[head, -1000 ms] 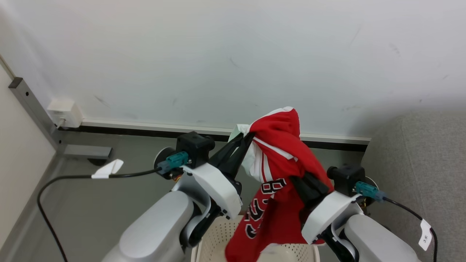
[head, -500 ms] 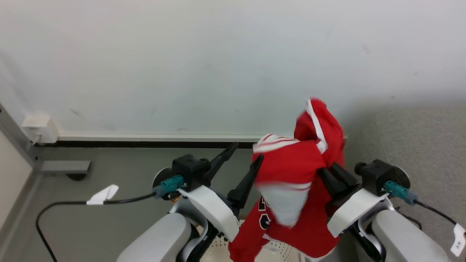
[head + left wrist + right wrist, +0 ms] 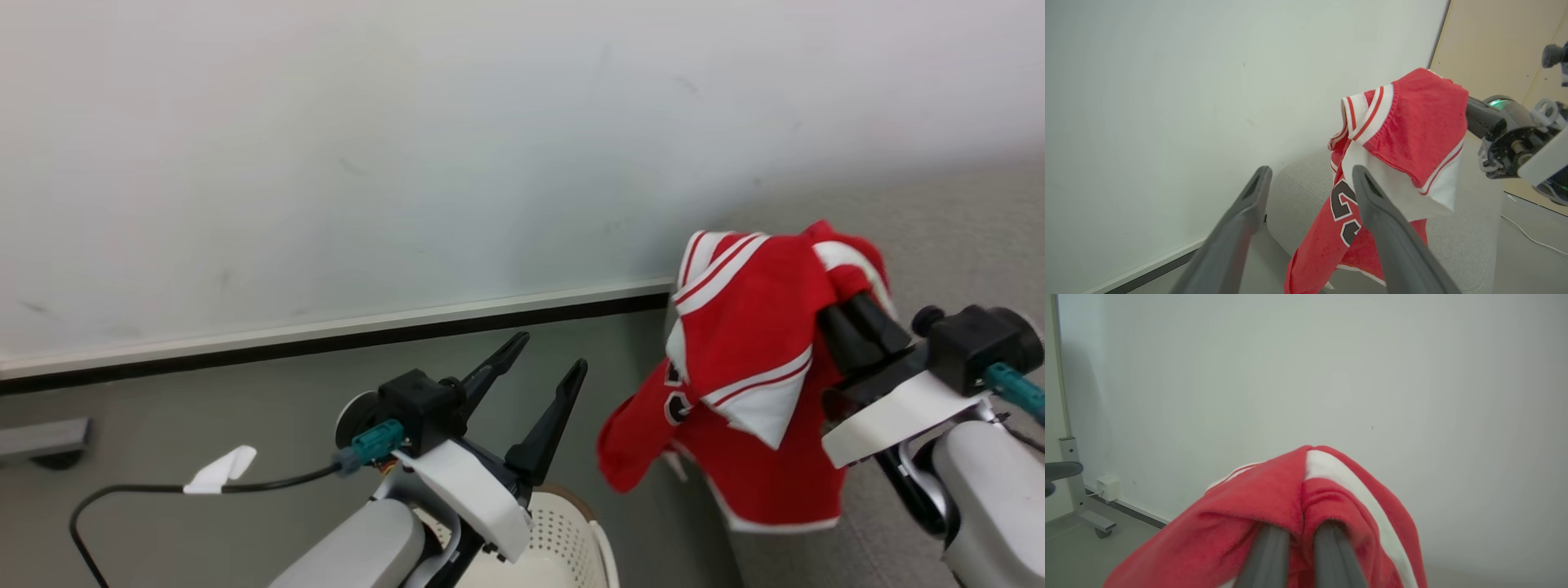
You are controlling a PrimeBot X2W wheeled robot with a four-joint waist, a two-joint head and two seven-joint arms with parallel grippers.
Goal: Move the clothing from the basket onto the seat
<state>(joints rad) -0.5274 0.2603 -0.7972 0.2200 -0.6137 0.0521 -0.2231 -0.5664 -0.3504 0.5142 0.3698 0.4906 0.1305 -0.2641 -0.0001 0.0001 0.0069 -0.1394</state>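
The red jersey point(image 3: 751, 359), with white stripes and black-and-white numerals, hangs in the air from my right gripper point(image 3: 829, 282), which is shut on its upper folds. It dangles beside the left edge of the grey seat point(image 3: 963, 237), its lower hem hanging free in front of the seat. The right wrist view shows both fingers point(image 3: 1267, 555) close together under the bunched jersey point(image 3: 1274, 498), their tips covered by cloth. My left gripper point(image 3: 552, 351) stands open and empty, left of the jersey point(image 3: 1412, 130) and above the cream basket point(image 3: 563, 539). The basket's inside is mostly out of view.
A white wall point(image 3: 408, 163) with a dark baseboard point(image 3: 326, 343) runs behind everything. Grey floor point(image 3: 204, 408) lies to the left, crossed by a black cable with a white tag point(image 3: 216, 469). A metal stand foot point(image 3: 1090, 518) and a wall socket point(image 3: 1108, 486) sit far left.
My left gripper let go of the jersey and opened. The right gripper carried the jersey rightward, off the basket to the seat's edge. The head camera turned right.
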